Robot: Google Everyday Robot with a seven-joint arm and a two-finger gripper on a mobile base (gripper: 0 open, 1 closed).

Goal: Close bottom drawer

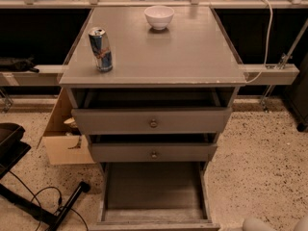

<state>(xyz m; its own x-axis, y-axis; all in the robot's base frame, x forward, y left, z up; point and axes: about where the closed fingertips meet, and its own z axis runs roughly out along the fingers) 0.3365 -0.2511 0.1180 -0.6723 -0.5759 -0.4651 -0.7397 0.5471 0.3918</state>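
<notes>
The bottom drawer (154, 192) of the grey cabinet is pulled far out toward me. Its plain grey inside is bare, its front edge (154, 225) lies at the picture's bottom edge, and its knob is hidden. The two drawers above, the middle (153, 153) and the top (152, 121), stand slightly out, each with a round metal knob. My gripper (262, 224) shows only as a pale rounded shape at the bottom right edge, just right of the open drawer's front corner and apart from it.
On the cabinet top (192, 57) stand a blue-and-silver can (100, 49) and a white bowl (159, 17). A cardboard box (65, 138) sits left of the cabinet. A black stand with cables (43, 206) lies on the speckled floor at left. A rail and a white cable (267, 37) run at right.
</notes>
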